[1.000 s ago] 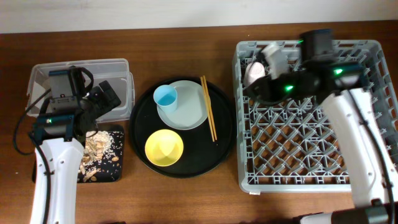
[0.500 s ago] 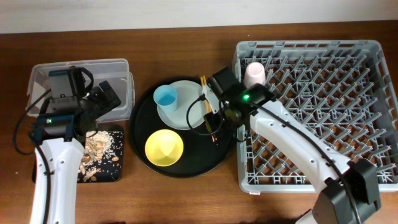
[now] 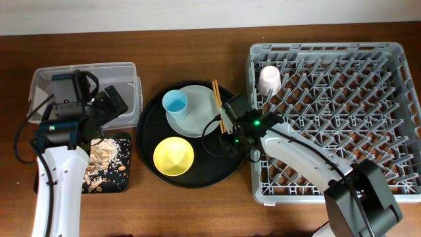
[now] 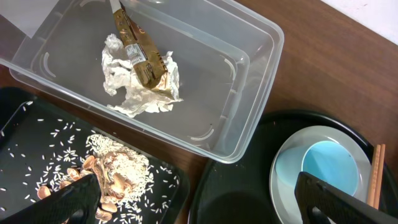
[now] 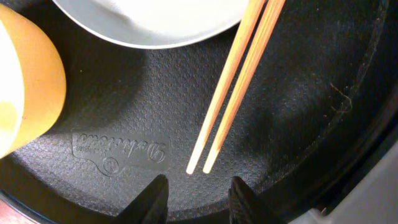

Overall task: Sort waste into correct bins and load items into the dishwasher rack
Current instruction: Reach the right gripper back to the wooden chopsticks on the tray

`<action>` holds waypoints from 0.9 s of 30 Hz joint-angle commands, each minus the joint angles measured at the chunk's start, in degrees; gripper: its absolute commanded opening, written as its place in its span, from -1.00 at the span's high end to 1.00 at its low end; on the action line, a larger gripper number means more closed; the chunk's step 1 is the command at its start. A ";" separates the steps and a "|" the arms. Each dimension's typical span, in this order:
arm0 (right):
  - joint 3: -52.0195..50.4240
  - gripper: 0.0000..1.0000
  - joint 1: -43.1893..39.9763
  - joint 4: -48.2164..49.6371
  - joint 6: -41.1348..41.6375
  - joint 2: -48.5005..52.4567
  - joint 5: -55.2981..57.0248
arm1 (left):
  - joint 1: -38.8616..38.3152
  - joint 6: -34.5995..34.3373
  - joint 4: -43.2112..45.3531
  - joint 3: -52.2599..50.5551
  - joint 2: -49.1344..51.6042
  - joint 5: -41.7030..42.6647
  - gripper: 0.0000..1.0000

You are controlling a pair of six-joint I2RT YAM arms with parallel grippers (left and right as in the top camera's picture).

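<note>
Hovering low over the round black tray (image 5: 112, 118), the right fingers (image 5: 155, 200) are standing spread apart and empty, just short of the near tips of the two wooden chopsticks (image 5: 239, 81). The chopsticks are lying on that tray beside the grey-white plate (image 3: 204, 117), which is carrying the light blue cup (image 3: 175, 102). The left fingers (image 4: 74, 199) are hanging wide open, holding nothing, by the clear tub (image 4: 242, 93), where the white tissue (image 4: 134, 93) and gold-brown wrapper (image 4: 140, 56) are sitting.
</note>
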 commanded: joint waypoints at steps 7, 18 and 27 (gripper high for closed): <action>-0.52 0.33 0.24 2.80 0.50 0.11 1.14 | 0.15 0.26 0.09 0.87 -0.20 0.20 -0.98; -0.52 0.34 0.20 3.17 0.50 0.11 1.11 | 0.15 0.26 0.09 0.87 -0.20 0.17 -0.98; 2.32 0.32 -8.50 -2.40 0.31 -0.02 -14.62 | 0.15 0.26 0.09 0.87 -0.20 0.20 -0.98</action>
